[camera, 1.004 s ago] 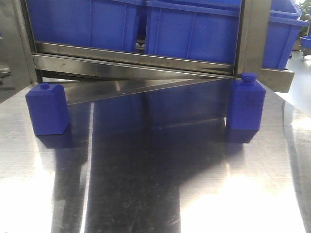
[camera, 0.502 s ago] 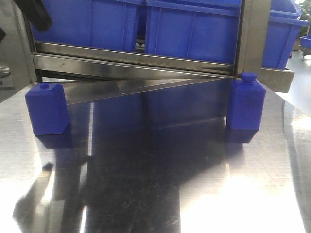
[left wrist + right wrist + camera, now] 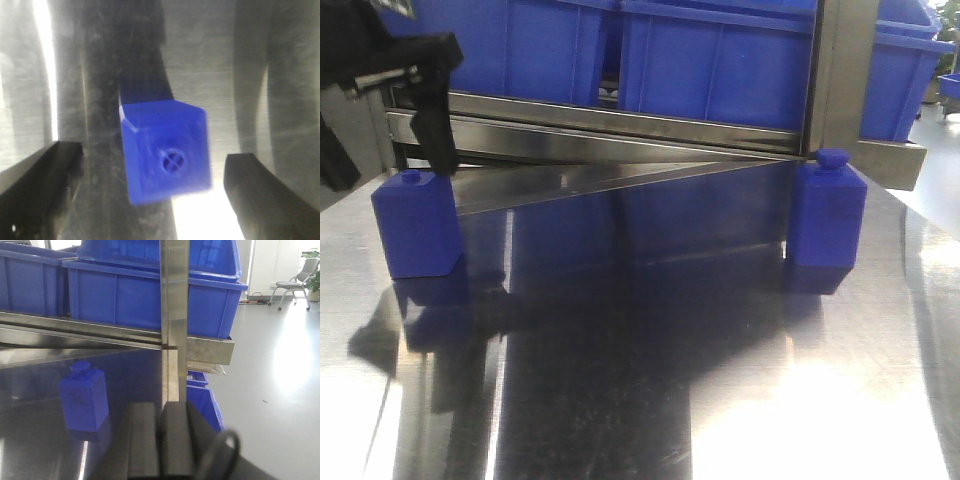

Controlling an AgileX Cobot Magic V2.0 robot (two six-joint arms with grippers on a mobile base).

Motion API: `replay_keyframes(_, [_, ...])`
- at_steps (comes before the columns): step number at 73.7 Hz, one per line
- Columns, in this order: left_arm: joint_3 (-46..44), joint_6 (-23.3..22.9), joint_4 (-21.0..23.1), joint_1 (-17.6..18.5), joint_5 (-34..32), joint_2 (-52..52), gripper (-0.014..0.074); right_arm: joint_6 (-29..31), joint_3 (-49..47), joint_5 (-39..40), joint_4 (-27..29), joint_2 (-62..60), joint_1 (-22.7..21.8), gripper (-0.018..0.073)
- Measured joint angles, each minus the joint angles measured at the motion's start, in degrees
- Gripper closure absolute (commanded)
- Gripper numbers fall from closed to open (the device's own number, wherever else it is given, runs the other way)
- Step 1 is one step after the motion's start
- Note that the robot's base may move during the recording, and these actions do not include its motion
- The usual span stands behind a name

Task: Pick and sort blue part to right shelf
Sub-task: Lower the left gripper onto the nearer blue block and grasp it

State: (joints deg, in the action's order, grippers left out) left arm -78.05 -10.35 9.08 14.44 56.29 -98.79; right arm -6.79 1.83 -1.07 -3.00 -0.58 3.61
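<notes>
Knob (image 3: 173,161) with cross slot tops the boxy blue part (image 3: 152,132).

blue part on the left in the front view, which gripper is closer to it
Left. The left gripper hovers open directly above the blue part, fingers either side. The right gripper is shut, back from the other blue part.

Steel table (image 3: 650,400): left blue part (image 3: 417,225), right blue part (image 3: 827,215) upright, well apart.
</notes>
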Motion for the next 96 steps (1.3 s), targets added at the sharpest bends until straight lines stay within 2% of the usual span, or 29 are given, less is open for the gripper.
replay_keyframes(20, [0.0, -0.1, 0.0, 0.0, -2.0, -5.6, 0.0000, 0.0, 0.0, 0.0, 0.0, 0.0, 0.0, 0.0504])
replay_keyframes(26, [0.0, -0.2, 0.0, 0.0, -2.1, -6.6, 0.0055, 0.0, 0.0, 0.0, 0.0, 0.0, 0.0, 0.0504])
replay_keyframes(42, [-0.1, -0.3, 0.0, 0.0, -1.9, -7.3, 0.0283, 0.0, 0.0, 0.0, 0.0, 0.0, 0.0, 0.0504])
replay_keyframes(46, [-0.2, -0.3, 0.0, 0.0, -1.8, -7.3, 0.0316, 0.0, 0.0, 0.0, 0.0, 0.0, 0.0, 0.0504])
replay_keyframes(58, [-0.6, -0.3, -0.7, 0.0, -0.8, -7.3, 0.0324, 0.0, 0.0, 0.0, 0.0, 0.0, 0.0, 0.0504])
replay_keyframes(67, [-2.5, -0.3, -2.1, 0.1, 3.2, -7.3, 0.0324, 0.0, 0.0, 0.0, 0.0, 0.0, 0.0, 0.0504])
replay_keyframes(77, [-3.7, 2.2, -2.8, 0.3, 4.6, -5.0, 0.0324, 0.0, 0.0, -0.4, 0.0, 0.0, 0.0, 0.0504])
replay_keyframes(86, [-2.3, 3.8, -5.4, 0.7, 3.9, 1.8, 0.0324, 0.0, 0.0, -2.5, 0.0, 0.0, 0.0, 0.0504])
replay_keyframes(96, [3.9, 4.1, -7.5, 1.0, -1.8, 13.5, 0.0325, 0.0, 0.0, -3.2, 0.0, 0.0, 0.0, 0.0504])
